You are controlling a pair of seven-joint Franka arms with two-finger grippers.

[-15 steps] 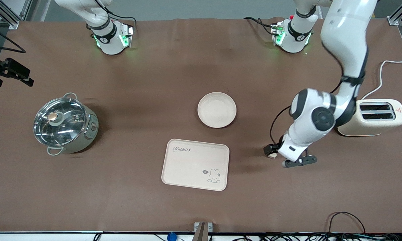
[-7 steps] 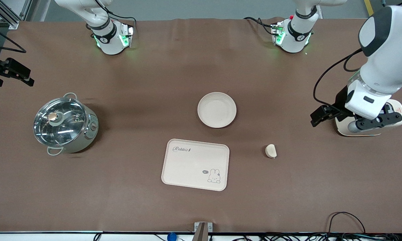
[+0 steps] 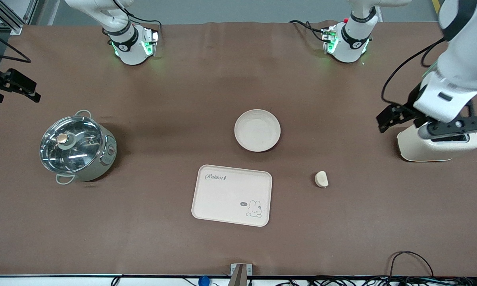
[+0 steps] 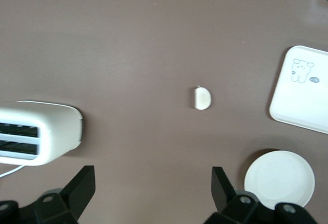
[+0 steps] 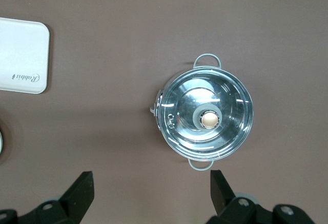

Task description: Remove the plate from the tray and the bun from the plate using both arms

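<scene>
The round cream plate (image 3: 257, 130) sits mid-table, empty, and also shows in the left wrist view (image 4: 279, 178). The small pale bun (image 3: 321, 179) lies alone on the brown tabletop, nearer the front camera than the plate and toward the left arm's end; the left wrist view shows the bun (image 4: 203, 98) well below the hand. My left gripper (image 3: 456, 125) hangs open and empty over the toaster, its jaws (image 4: 152, 185) wide apart. My right gripper (image 5: 151, 185) is open and empty, high over the table beside the pot; its fingers show at the left edge of the front view.
A rectangular cream tray with a rabbit drawing (image 3: 222, 198) lies nearer the front camera than the plate. A cream toaster (image 3: 437, 147) stands at the left arm's end. A lidded steel pot (image 3: 76, 147) stands at the right arm's end. Cables run along the front edge.
My left gripper has risen off the bun, leaving it on the table, and swung over to the toaster. The right arm, plate and tray have not moved.
</scene>
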